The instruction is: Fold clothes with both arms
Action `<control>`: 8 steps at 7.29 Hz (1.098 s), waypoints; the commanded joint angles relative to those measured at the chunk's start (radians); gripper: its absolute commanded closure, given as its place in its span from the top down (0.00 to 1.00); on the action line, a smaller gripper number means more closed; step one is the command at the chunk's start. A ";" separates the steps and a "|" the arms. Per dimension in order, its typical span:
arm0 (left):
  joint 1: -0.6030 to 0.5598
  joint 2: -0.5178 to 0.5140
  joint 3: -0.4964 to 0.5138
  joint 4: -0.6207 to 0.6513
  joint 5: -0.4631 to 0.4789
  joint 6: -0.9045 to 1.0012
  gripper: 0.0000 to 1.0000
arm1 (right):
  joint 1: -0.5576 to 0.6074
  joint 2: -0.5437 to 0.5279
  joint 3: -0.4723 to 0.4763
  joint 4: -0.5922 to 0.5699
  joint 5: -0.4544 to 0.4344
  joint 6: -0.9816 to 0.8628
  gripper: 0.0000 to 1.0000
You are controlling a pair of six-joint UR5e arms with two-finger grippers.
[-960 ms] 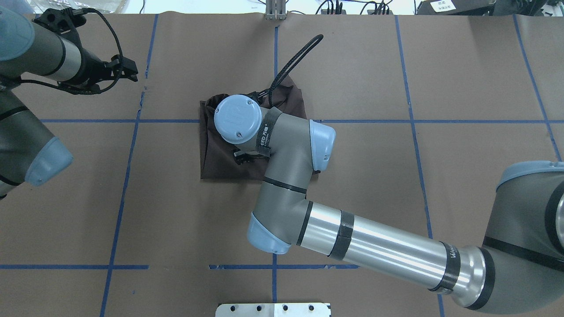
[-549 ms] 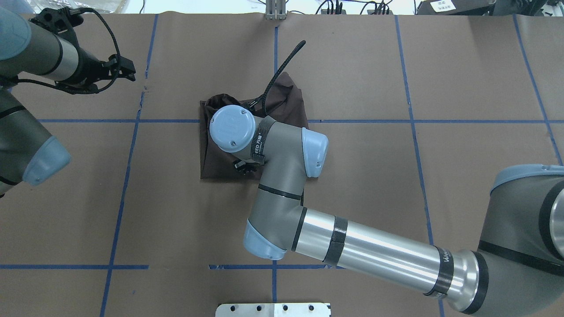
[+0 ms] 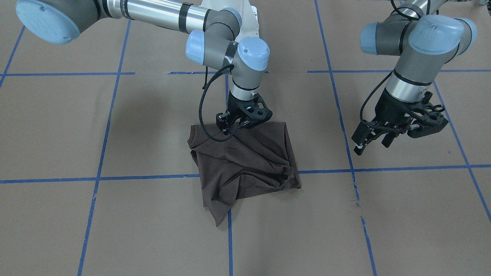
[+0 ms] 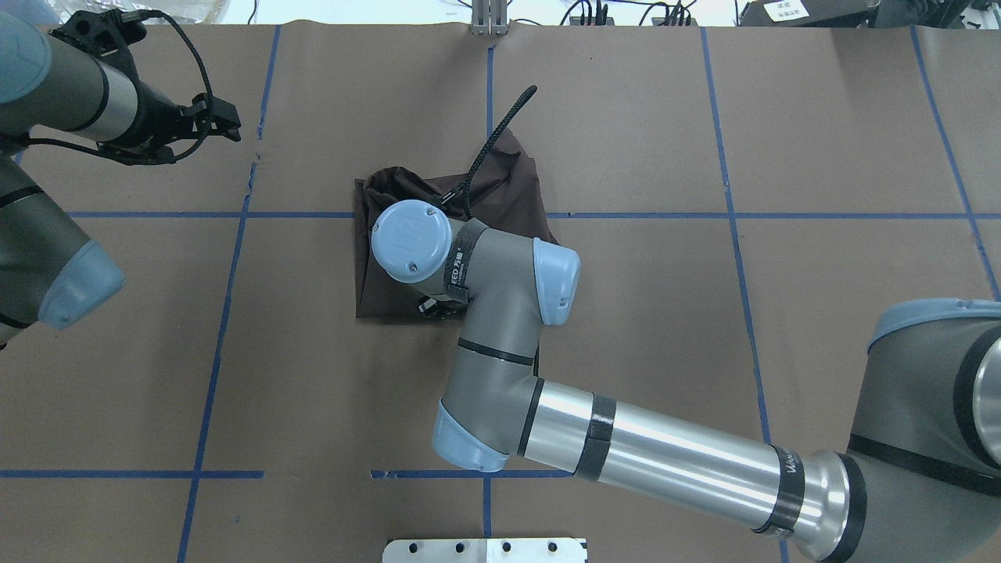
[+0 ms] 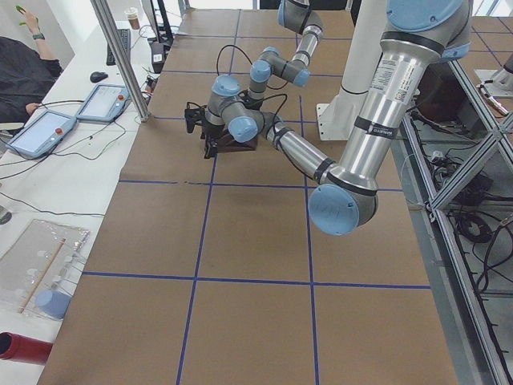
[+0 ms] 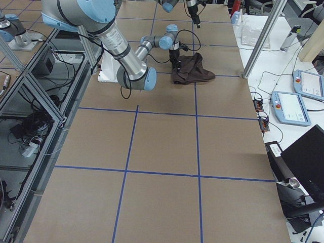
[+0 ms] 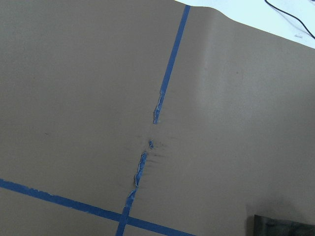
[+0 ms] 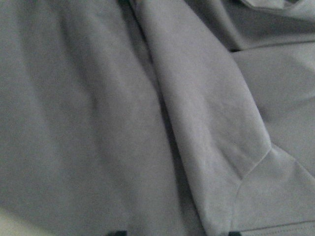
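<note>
Since a second ago the right wrist has drawn back toward the robot in the overhead view, and its cable [image 3: 202,111] loop has swung with it, while the left arm has barely shifted. At this moment the right gripper [image 3: 229,128] sits low over the shirt [image 3: 249,165], at the edge nearest the robot. Its wrist view is filled with cloth and shows two dark tips set apart at the bottom, so the jaws look unclosed with nothing pinched yet. Well off to the side, the left gripper [image 3: 370,142] hangs above bare table [image 3: 383,214] with its fingers spread and empty. The shirt lies near the middle of the table as a rumpled, partly folded bundle, with one pointed flap trailing across the blue tape [image 3: 134,177] line toward the operators' side. The step in hand appears to be taking hold of that near edge for another fold. To do it well, the tips should go down onto the hem itself rather than a loose ridge, so that every layer is caught. They should close firmly before any lift. The carry should stay low so the layers do not slide apart. Bringing the left gripper in to hold a second corner would likely keep the fold square. The cable also hangs close to the cloth and could drag it.
</note>
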 commanded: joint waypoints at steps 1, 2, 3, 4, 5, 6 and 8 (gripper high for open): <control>-0.001 -0.001 -0.006 0.000 -0.002 -0.001 1.00 | 0.001 -0.010 0.001 -0.002 0.000 -0.001 0.32; -0.001 -0.001 -0.008 0.000 -0.002 -0.001 1.00 | 0.001 -0.010 0.003 -0.003 0.000 -0.001 0.17; -0.001 -0.001 -0.008 0.002 -0.002 -0.001 1.00 | 0.001 -0.007 0.006 -0.014 0.000 -0.001 0.00; -0.001 -0.001 -0.008 0.002 -0.002 -0.002 1.00 | 0.007 -0.004 0.011 -0.031 0.000 -0.001 0.00; -0.001 -0.002 -0.008 0.002 -0.002 -0.005 1.00 | 0.020 -0.004 0.012 -0.034 -0.003 -0.001 0.00; -0.003 -0.002 -0.009 0.002 -0.002 -0.010 1.00 | 0.042 -0.001 0.017 -0.035 -0.006 -0.001 0.00; -0.007 -0.002 -0.009 0.002 -0.029 -0.013 1.00 | 0.089 -0.003 0.015 -0.034 -0.006 -0.006 0.00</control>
